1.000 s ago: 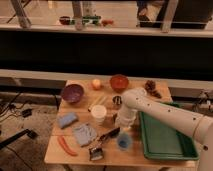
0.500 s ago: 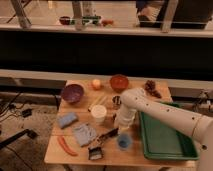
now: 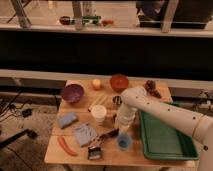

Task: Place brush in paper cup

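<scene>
Dark panelling runs behind a low wooden bench (image 3: 112, 156), with a pale ledge above it. The bench is crowded.

The brush (image 3: 100, 144) lies slantwise near the front edge. Its grey head is toward the front and its black handle rises toward the middle of the bench. The white arm (image 3: 160, 112) reaches in from the right of the view, bends above the bench and drops to the hand (image 3: 119, 129). The hand is down at the upper end of the handle, with its fingers drawn together on it as far as can be seen. The rest of the brush rests on the wood.

The paper cup (image 3: 98, 114) stands upright just to the left of the hand, with its round mouth uncovered. It is near the handle's upper end but apart from it.

A small blue cup (image 3: 124, 141) stands just in front of the hand, close beside the handle. A grey-blue cloth (image 3: 86, 134) lies flat on the other side of the brush, between it and a blue sponge (image 3: 67, 119). An orange-red stick (image 3: 65, 145) lies near the front left corner.

Farther back are a purple bowl (image 3: 72, 93), a small orange ball (image 3: 96, 84), an orange bowl (image 3: 119, 82) and a brown knobbly lump (image 3: 151, 88). A small dark can (image 3: 116, 100) sits beside the arm's bend. A green tray (image 3: 175, 147) fills the right side under the arm.
</scene>
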You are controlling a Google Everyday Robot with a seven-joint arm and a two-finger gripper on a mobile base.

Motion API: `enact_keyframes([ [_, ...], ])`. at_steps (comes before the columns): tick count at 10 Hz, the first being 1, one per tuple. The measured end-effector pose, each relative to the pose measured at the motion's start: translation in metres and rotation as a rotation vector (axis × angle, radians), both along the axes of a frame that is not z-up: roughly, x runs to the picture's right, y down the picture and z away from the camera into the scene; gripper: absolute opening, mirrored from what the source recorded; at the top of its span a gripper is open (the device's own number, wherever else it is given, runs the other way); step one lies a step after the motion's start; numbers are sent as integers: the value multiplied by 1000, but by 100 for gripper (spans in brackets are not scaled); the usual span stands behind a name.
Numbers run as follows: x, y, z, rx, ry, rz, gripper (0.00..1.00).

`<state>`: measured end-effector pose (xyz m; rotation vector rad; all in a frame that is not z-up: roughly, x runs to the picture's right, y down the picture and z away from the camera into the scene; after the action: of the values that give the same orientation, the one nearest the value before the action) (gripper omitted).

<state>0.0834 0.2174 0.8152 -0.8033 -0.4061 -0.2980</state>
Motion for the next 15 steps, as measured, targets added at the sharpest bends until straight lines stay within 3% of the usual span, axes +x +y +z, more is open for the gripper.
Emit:
enact_keyframes([
  [4,2,-24,-15,48,-12,32,15],
  [10,11,-44,-43,93,-28,37,15],
  [15,20,-59,-83,128,-46,43,15],
])
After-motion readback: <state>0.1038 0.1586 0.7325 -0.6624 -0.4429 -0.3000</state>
